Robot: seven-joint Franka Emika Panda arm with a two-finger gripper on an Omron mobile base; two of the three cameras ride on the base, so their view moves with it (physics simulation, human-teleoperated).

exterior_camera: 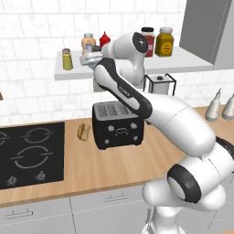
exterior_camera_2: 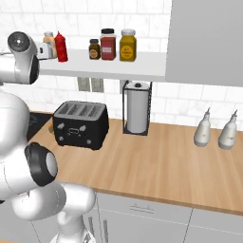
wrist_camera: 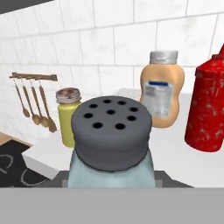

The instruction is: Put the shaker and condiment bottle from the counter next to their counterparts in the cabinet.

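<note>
The wooden surface [exterior_camera: 119,164] is seen carrying a black toaster [exterior_camera: 118,124], with a paper towel holder [exterior_camera_2: 137,108] beside it. Above it, the cabinet [exterior_camera: 183,61] shelf board is reached by the white arm. On the board, the red condiment bottle [wrist_camera: 207,105] is stood at the 3 o'clock side of the hand view, with the peach-orange bottle [wrist_camera: 162,89] just beside it toward 1 o'clock and the olive-green shaker [wrist_camera: 68,116] at 9 o'clock. The shaker [wrist_camera: 111,142] is held directly in front of the end effector [exterior_camera: 93,58], its grey perforated cap filling the near centre of the hand view at 6 o'clock. The end effector is clamped on the shaker, at the shelf's front edge, between the olive-green shaker and the bottles.
</note>
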